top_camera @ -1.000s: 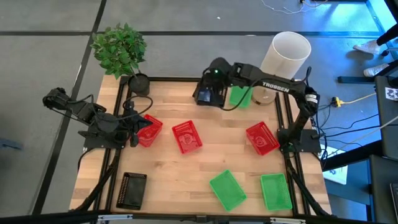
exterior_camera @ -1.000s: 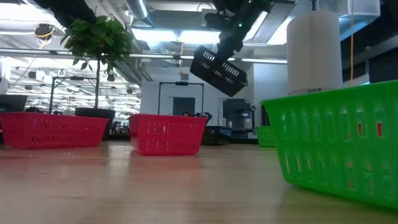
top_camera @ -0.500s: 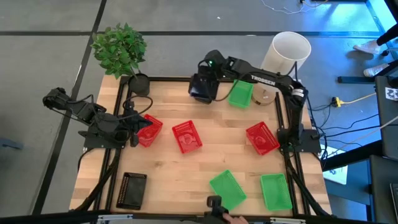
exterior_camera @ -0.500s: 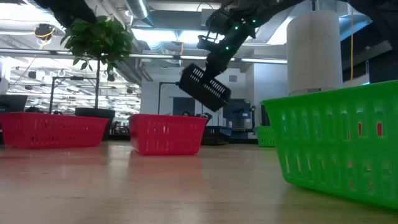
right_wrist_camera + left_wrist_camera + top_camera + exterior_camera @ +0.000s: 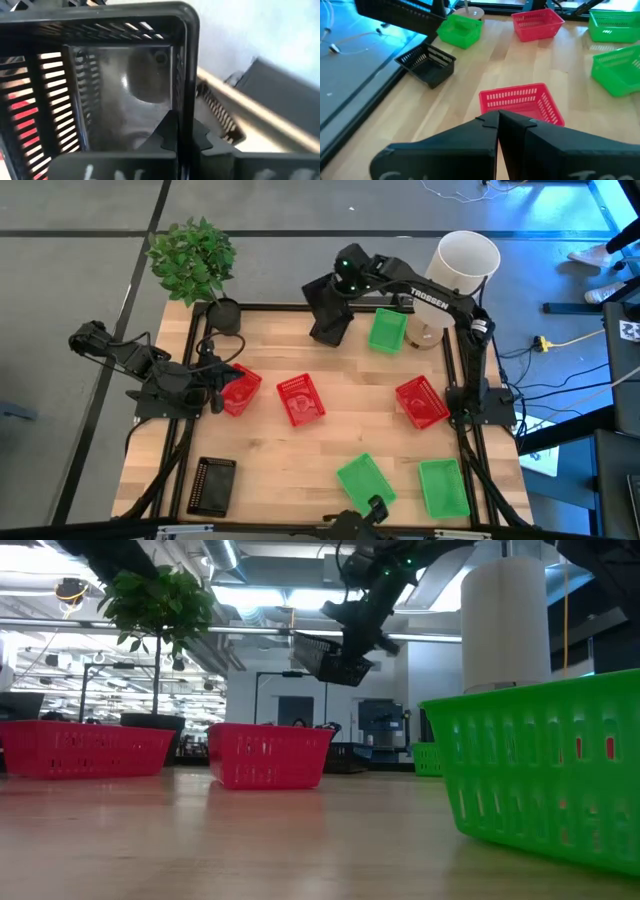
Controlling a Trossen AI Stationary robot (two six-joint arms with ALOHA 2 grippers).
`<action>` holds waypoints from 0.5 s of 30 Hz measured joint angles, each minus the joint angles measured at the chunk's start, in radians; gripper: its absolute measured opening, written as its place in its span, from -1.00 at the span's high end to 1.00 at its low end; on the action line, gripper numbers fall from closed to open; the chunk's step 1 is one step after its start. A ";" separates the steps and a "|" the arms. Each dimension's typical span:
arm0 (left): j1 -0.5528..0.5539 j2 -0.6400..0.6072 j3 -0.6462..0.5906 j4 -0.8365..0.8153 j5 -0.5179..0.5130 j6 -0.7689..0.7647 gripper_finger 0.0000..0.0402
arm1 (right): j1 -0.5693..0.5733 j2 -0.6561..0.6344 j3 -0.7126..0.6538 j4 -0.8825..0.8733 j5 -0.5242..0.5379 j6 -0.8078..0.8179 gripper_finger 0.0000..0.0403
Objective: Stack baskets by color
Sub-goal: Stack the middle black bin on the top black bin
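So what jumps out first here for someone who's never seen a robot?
The right hand holds a black basket in the air over the table's far edge, beside a green basket. Red baskets and more green ones lie scattered on the wooden table, with the left hand shut next to a red one.

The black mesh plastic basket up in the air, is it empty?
Empty. The right wrist view looks into the black mesh plastic basket and shows only its bare bottom.
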 joint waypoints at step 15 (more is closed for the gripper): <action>0.094 -0.001 0.000 -0.009 -0.039 0.146 1.00 | -0.018 0.000 0.000 -0.065 -0.057 0.637 1.00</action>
